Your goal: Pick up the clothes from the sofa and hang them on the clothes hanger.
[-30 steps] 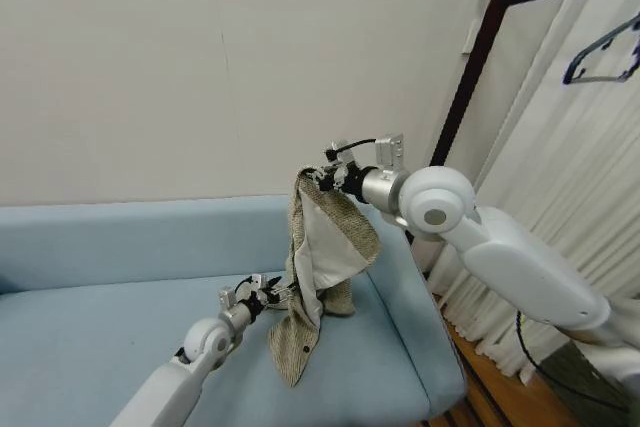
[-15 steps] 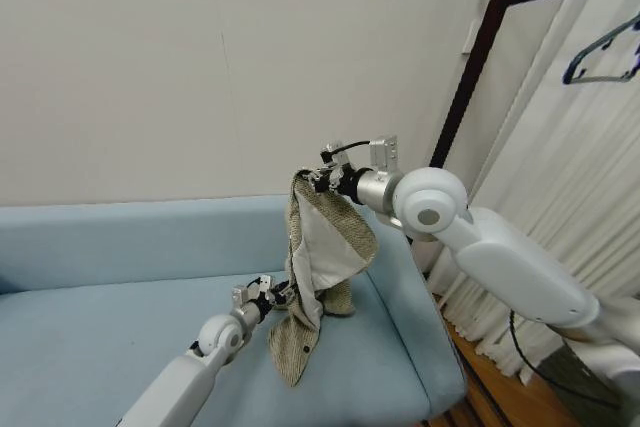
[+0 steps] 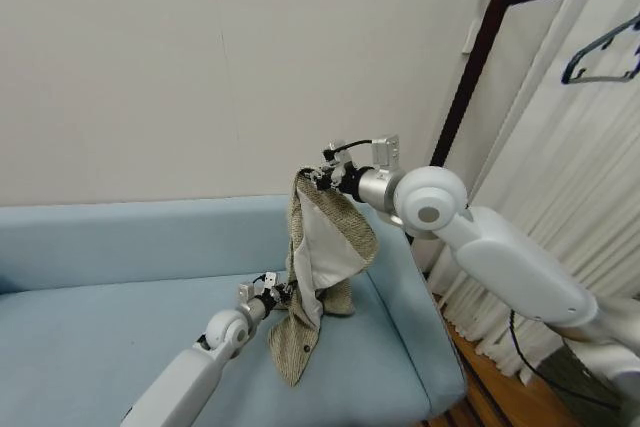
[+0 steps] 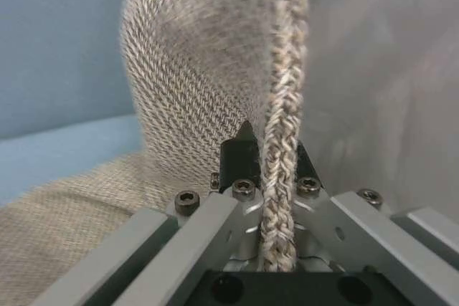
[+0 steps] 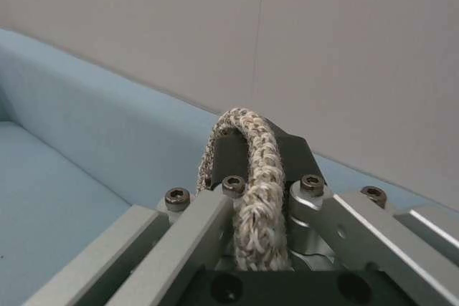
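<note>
A beige knitted garment (image 3: 318,262) hangs above the light blue sofa (image 3: 90,317), its lower end resting on the seat. My right gripper (image 3: 322,178) is shut on the garment's top edge, whose thick knitted hem (image 5: 255,198) runs between the fingers in the right wrist view. Lower down, my left gripper (image 3: 280,296) is shut on a side edge of the garment (image 4: 280,177), just above the seat. The dark clothes rack (image 3: 478,57) stands at the right, behind the sofa's end.
A dark hanger (image 3: 600,52) hangs at the top right in front of white curtains (image 3: 560,197). A plain wall rises behind the sofa. Wooden floor (image 3: 490,387) and a black cable lie beyond the sofa's right end.
My left gripper has moved a little to the right and shut on the garment's side edge. The right gripper and garment top have stayed almost still.
</note>
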`<state>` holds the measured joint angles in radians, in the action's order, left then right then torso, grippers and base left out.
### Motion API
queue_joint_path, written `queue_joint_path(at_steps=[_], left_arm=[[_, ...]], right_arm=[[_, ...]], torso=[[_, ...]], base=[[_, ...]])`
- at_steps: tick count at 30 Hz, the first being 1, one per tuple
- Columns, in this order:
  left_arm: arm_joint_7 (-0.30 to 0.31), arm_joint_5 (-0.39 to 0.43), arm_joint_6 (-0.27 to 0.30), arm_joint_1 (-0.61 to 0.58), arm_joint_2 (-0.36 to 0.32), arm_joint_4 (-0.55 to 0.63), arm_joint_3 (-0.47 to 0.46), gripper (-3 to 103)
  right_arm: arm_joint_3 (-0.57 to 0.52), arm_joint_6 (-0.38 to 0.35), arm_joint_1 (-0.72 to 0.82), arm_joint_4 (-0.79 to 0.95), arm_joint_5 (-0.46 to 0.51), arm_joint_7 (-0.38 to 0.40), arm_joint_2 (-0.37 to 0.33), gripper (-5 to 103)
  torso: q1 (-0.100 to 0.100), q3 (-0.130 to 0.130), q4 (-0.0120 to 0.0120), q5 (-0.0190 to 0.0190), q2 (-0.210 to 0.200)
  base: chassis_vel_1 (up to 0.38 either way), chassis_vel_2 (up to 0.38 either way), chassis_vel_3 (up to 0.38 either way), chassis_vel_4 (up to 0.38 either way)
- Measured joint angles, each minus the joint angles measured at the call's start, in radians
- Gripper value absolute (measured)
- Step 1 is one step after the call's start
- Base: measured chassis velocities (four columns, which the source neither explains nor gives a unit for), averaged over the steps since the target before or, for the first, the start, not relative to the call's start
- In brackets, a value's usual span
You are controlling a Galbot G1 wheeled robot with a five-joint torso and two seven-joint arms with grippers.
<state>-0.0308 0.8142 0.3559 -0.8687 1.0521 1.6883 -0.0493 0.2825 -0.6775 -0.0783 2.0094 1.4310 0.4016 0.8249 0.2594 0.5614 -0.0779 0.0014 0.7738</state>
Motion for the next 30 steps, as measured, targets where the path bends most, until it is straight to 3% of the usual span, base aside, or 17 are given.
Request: queue_joint_path(at_steps=[4, 9, 13, 15, 21, 23, 24, 27, 30], left_arm=[[0.041, -0.005, 0.012, -0.016, -0.053, 0.071, -0.036, 0], [0.111, 0.005, 0.054, -0.051, -0.143, 0.213, -0.145, 0], [0.185, 0.063, 0.09, -0.118, -0.244, 0.377, -0.318, 0], [0.207, 0.076, 0.092, -0.133, -0.266, 0.413, -0.347, 0], [0.366, 0.199, 0.113, -0.184, -0.414, 0.668, -0.528, 0], [0.386, 0.252, 0.143, -0.182, -0.46, 0.738, -0.614, 0], [0.386, 0.252, 0.143, -0.182, -0.46, 0.738, -0.614, 0], [0.406, 0.379, 0.205, -0.18, -0.529, 0.818, -0.749, 0], [0.403, 0.444, 0.23, -0.191, -0.565, 0.828, -0.848, 0]], right_arm=[[-0.011, 0.002, 0.015, 0.0, -0.006, -0.006, -0.015, 1], [-0.031, 0.008, 0.027, 0.008, -0.01, -0.012, -0.025, 1], [-0.074, 0.011, 0.026, 0.023, -0.004, -0.015, -0.021, 1], [-0.084, 0.011, 0.024, 0.026, -0.001, -0.016, -0.021, 1], [-0.146, 0.011, -0.006, 0.058, 0.052, -0.035, -0.07, 1], [-0.162, 0.005, -0.025, 0.081, 0.11, -0.036, -0.109, 1], [-0.162, 0.005, -0.025, 0.081, 0.11, -0.036, -0.109, 1], [-0.203, -0.007, -0.048, 0.123, 0.205, -0.048, -0.19, 1], [-0.24, -0.015, -0.056, 0.154, 0.271, -0.055, -0.256, 1]], torso=[[0.0, 0.0, -0.0001, -0.0001, 0.0], [0.0, 0.0, -0.0002, -0.0002, 0.0], [0.0, 0.0, 0.0004, -0.0003, 0.0], [0.0, 0.0, 0.0003, -0.0003, 0.0], [0.0, 0.0, 0.0, 0.0003, 0.0], [0.0, 0.0, -0.0004, 0.0, 0.0], [0.0, 0.0, -0.0004, 0.0, 0.0], [0.0, 0.0, 0.0004, 0.0005, 0.0], [0.0, 0.0, -0.0009, 0.0, 0.0]], base=[[0.0, 0.0, 0.0, 0.0], [0.0, 0.0, 0.0, 0.0], [0.0, 0.0, 0.0, 0.0], [0.0, 0.0, 0.0, 0.0], [0.0, 0.0, 0.0, 0.0], [0.0, 0.0, 0.0, 0.0], [0.0, 0.0, 0.0, 0.0], [0.0, 0.0, 0.0, 0.0], [0.0, 0.0, 0.0, 0.0]])
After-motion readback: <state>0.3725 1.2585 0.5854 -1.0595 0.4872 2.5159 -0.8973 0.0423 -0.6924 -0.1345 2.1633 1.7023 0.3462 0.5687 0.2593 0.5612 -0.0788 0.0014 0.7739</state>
